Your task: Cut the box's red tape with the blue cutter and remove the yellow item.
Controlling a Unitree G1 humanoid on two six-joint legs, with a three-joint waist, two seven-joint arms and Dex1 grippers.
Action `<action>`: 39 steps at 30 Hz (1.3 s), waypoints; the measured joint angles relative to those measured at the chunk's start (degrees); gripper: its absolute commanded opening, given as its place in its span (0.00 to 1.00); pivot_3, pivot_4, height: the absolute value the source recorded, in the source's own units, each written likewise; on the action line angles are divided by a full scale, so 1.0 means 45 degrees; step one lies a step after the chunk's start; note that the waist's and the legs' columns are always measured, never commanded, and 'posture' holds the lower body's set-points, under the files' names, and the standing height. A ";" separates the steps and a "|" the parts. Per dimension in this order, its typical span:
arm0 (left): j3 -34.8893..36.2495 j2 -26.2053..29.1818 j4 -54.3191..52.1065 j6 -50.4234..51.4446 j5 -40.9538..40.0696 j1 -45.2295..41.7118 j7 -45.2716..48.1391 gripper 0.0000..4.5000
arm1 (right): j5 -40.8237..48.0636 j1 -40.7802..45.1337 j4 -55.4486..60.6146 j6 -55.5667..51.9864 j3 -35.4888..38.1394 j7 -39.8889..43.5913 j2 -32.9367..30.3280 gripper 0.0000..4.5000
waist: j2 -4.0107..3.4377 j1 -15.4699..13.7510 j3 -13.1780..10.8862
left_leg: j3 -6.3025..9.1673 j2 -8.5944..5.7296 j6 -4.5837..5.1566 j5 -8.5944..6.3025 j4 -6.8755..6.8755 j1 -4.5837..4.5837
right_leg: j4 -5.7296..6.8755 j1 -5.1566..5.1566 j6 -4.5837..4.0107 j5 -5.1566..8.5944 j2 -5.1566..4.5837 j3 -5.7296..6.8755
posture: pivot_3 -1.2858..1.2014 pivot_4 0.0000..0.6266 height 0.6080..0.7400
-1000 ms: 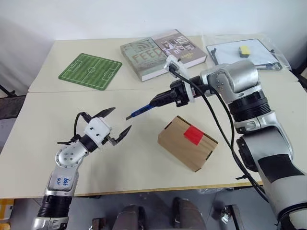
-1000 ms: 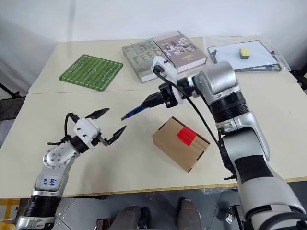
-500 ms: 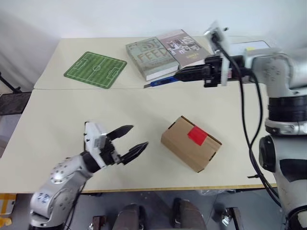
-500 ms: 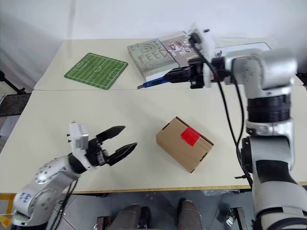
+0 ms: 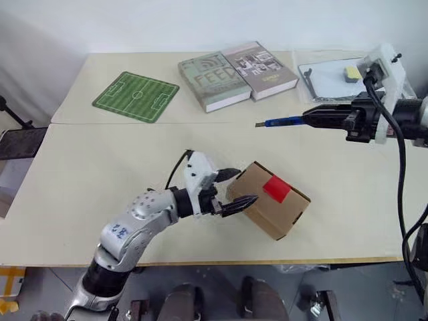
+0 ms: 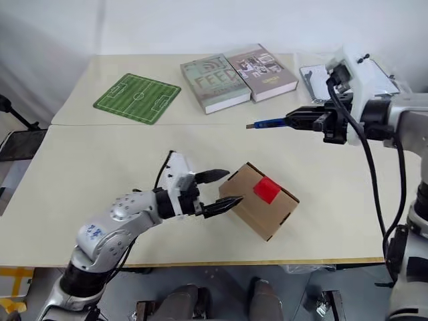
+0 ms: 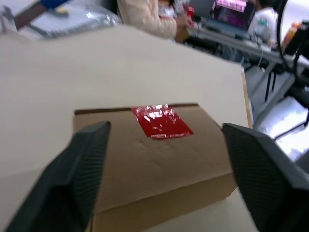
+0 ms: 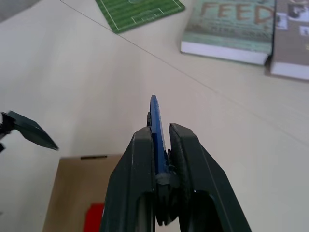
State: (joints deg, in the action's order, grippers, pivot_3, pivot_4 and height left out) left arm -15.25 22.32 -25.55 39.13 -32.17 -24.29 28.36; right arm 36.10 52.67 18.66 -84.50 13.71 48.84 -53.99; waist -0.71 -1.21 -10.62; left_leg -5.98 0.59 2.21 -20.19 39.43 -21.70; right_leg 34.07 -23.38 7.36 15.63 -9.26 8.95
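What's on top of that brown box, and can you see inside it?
A red tape patch sits on the box, across its flap seam. The flaps are closed, so its inside is hidden.

Both eye views look down from above the near edge of the table [image 5: 80,180], sharing the box [image 5: 271,208] and books [image 6: 237,75]. The left wrist view sits low and close to the box; the right wrist view looks down from higher, past the cutter [image 8: 156,126].

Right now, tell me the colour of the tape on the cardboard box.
Bright red tape on the brown box, clearest in the left wrist view.
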 measured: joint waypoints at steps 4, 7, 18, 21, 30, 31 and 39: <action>-0.0486 -0.0072 0.0835 0.0817 0.0316 -0.0979 0.0228 0.36 | 0.0409 -0.0592 0.1072 -0.0645 0.0184 -0.0443 -0.0374 0.03 | 0.0004 -0.0039 -0.0002 | -0.0004 0.0008 0.0000 0.0000 0.0021 -0.0003 | -0.0002 0.0003 0.0000 0.0000 -0.0001 -0.0012 | 0.52 0.24 1.00; -0.0523 -0.0396 0.1415 0.1209 0.0389 -0.1363 0.0406 0.14 | 0.0658 -0.1222 0.1677 -0.1038 0.0381 -0.0766 -0.0580 0.03 | 0.0006 -0.0045 -0.0003 | 0.0002 0.0020 0.0001 -0.0001 0.0043 -0.0022 | -0.0004 0.0002 0.0000 0.0000 -0.0001 -0.0007 | 0.52 0.24 1.00; -0.0616 -0.0776 0.2093 0.1802 0.0688 -0.1661 0.1021 0.00 | 0.1760 -0.2121 0.2927 -0.1714 0.0788 -0.1496 -0.0609 0.03 | 0.0009 -0.0077 -0.0004 | 0.0060 0.0016 0.0002 -0.0001 0.0136 -0.0103 | 0.0012 -0.0012 0.0005 -0.0004 -0.0002 0.0030 | 0.52 0.24 1.00; -0.0617 -0.0850 0.2302 0.1904 0.0728 -0.1873 0.1162 0.00 | 0.1913 -0.2377 0.2985 -0.1714 0.0842 -0.1762 -0.0470 0.03 | 0.0008 -0.0068 -0.0004 | 0.0059 0.0012 0.0002 -0.0001 0.0136 -0.0103 | 0.0015 -0.0013 0.0006 -0.0005 -0.0002 0.0029 | 0.52 0.24 1.00; -0.0614 -0.1072 0.2396 0.1989 0.0905 -0.1987 0.1322 0.00 | 0.2410 -0.2913 0.3150 -0.1714 0.1099 -0.2218 -0.0460 0.03 | 0.0008 -0.0072 -0.0004 | 0.0060 0.0010 0.0003 0.0000 0.0138 -0.0104 | 0.0019 -0.0013 0.0006 -0.0005 -0.0002 0.0030 | 0.52 0.24 1.00; -0.0613 -0.1093 0.2400 0.1990 0.0929 -0.2010 0.1342 0.00 | 0.2460 -0.2931 0.3152 -0.1714 0.1099 -0.2253 -0.0462 0.03 | 0.0008 -0.0069 -0.0005 | 0.0060 0.0010 0.0003 0.0000 0.0138 -0.0103 | 0.0019 -0.0014 0.0006 -0.0005 -0.0002 0.0030 | 0.52 0.24 1.00; -0.0608 -0.1227 0.2600 0.2057 0.1064 -0.2044 0.1405 0.00 | 0.2630 -0.3637 0.3280 -0.1707 0.1141 -0.2305 -0.0771 0.03 | 0.0008 -0.0081 -0.0004 | 0.0064 0.0009 0.0005 0.0000 0.0140 -0.0105 | 0.0021 -0.0013 0.0006 -0.0005 -0.0004 0.0030 | 0.52 0.24 1.00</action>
State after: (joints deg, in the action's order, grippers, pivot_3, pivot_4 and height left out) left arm -17.99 16.80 -13.85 48.39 -27.38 -33.49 34.68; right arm 47.94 36.30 33.42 -92.18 18.84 38.47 -57.46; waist -0.67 -1.57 -10.64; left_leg -5.69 0.63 2.23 -20.19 40.06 -22.17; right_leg 34.17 -23.44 7.39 15.61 -9.28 9.08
